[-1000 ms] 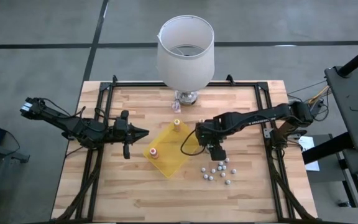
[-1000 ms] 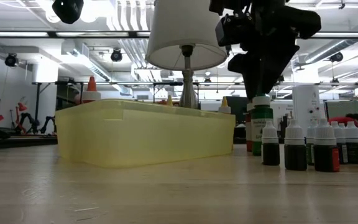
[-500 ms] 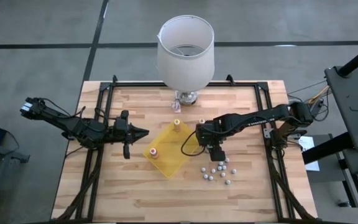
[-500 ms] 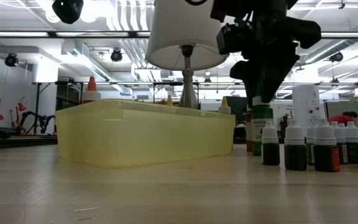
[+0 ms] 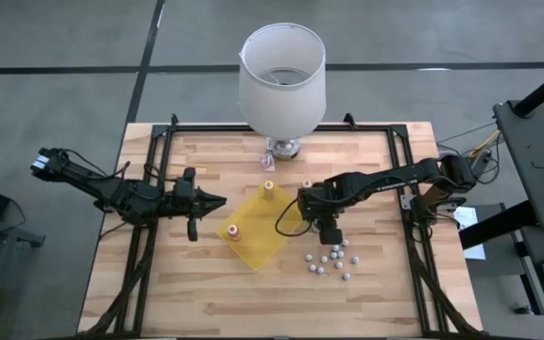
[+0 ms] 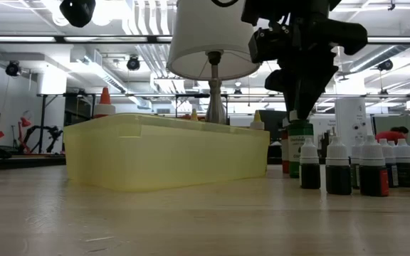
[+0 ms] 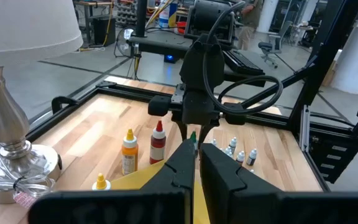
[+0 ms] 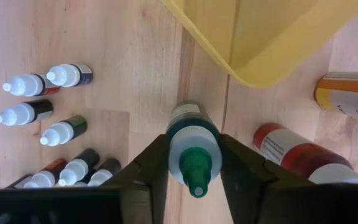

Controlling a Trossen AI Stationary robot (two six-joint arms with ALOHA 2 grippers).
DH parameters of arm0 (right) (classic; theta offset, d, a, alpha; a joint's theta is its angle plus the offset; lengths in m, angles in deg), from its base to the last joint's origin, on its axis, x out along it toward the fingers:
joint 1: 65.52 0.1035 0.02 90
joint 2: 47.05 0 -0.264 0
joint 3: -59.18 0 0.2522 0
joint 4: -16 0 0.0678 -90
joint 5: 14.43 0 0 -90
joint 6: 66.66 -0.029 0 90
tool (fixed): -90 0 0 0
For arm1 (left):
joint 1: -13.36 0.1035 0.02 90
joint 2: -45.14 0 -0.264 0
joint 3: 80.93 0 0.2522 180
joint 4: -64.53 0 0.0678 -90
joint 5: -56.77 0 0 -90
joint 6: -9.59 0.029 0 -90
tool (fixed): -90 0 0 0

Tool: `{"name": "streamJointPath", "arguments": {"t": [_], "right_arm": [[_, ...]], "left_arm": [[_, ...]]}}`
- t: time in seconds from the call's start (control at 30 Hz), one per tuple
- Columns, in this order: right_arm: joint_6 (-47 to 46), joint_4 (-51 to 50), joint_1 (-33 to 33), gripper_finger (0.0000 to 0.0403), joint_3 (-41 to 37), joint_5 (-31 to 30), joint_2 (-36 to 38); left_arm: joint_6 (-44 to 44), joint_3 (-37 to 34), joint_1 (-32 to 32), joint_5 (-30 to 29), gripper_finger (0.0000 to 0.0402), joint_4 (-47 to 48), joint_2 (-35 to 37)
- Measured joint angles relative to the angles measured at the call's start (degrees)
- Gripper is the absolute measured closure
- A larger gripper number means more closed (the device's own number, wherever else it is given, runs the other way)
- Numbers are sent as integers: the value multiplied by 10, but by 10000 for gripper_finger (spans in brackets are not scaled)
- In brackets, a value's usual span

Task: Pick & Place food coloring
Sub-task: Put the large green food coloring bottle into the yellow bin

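Your table (image 5: 206, 283) is a pale wood butcher-block top with black rails down both sides, sitting on a grey floor. At the far edge stands a lamp (image 5: 282, 80) with a white shade and a silver base. In the low view the room behind is an open workshop with ceiling lights and pipes, plus a person in red far off on the right.

The yellow tray (image 5: 258, 229) sits around the middle, turned at an angle. You've got 2 bottles standing in it: an orange-capped one (image 5: 234, 231) on the near left side and a yellow-capped one (image 5: 268, 187) at the far corner.

Right of the tray, the right gripper (image 8: 194, 163) is down over a green food coloring bottle (image 8: 193, 140), fingers snug against both sides just under the green cap, bottle upright on the wood. A red bottle (image 8: 291, 152) and an orange one (image 8: 347, 94) stand just beside it. The cluster of small white-capped dropper bottles (image 5: 330, 259) is nearer to you on the right.

The left gripper (image 5: 217, 201) hovers left of the tray, fingers pressed together, holding nothing.
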Motion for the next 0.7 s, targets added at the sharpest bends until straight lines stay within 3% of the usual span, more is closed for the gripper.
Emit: {"name": "streamJointPath", "arguments": {"t": [0.33,0.7], "right_arm": [[-13,-27,0,295,22,6,1],[-21,-51,-1,296,140,8,1]], "left_arm": [[0,0,0,0,401,5,0],[0,0,0,0,401,7,4]]}}
